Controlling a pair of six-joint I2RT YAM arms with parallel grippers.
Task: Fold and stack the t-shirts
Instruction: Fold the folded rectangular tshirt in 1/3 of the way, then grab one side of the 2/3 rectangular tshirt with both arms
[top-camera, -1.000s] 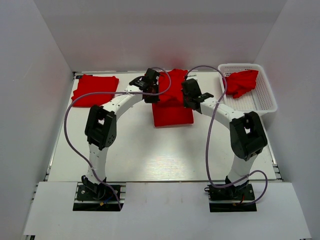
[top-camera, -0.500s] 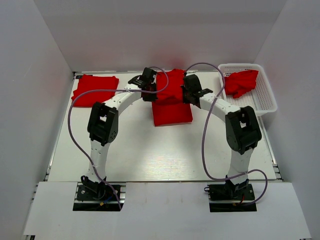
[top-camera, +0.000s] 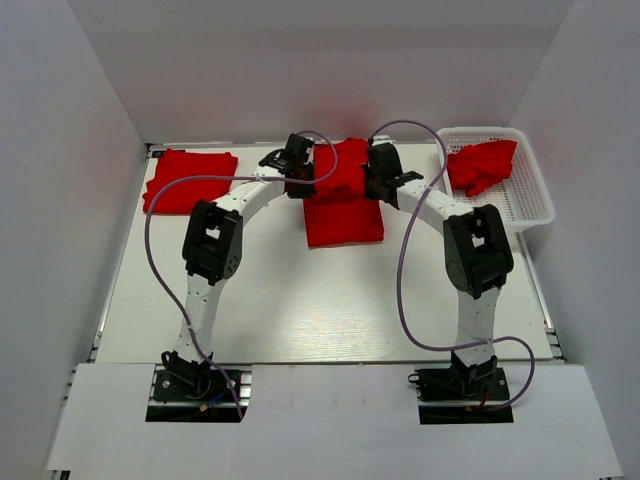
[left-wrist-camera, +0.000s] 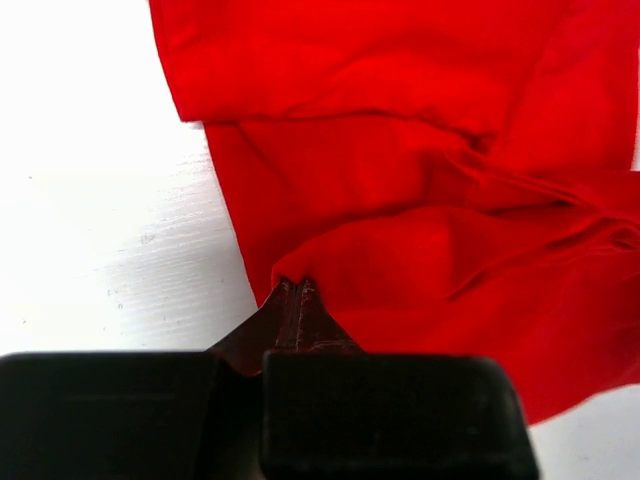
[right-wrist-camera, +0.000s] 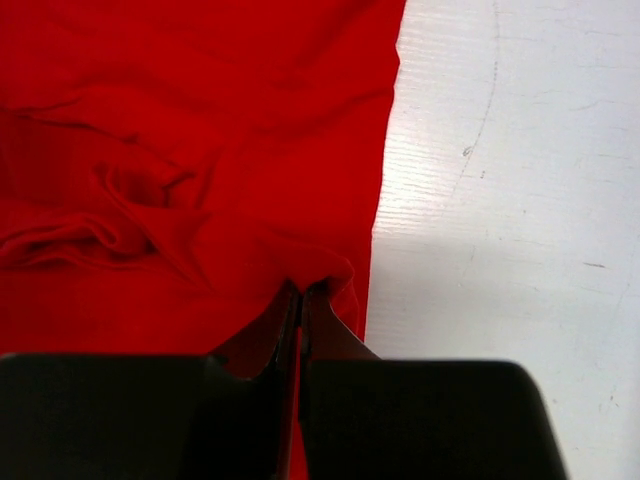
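A red t-shirt (top-camera: 342, 205) lies partly folded at the table's middle back. My left gripper (top-camera: 297, 180) is shut on its left edge; in the left wrist view the closed tips (left-wrist-camera: 293, 288) pinch a fold of the red cloth (left-wrist-camera: 420, 190). My right gripper (top-camera: 378, 183) is shut on its right edge; in the right wrist view the closed tips (right-wrist-camera: 301, 290) pinch the cloth (right-wrist-camera: 200, 150) beside bare table. A folded red t-shirt (top-camera: 190, 180) lies at the back left. A crumpled red t-shirt (top-camera: 482, 165) sits in the white basket (top-camera: 520, 205).
The white basket stands at the back right against the wall. White walls enclose the table on three sides. Purple cables loop from both arms over the table. White table surface (top-camera: 320, 300) stretches in front of the shirt.
Both grippers have moved toward the back of the table, drawing the shirt's near part up over its far part; the cloth now reaches less far forward.
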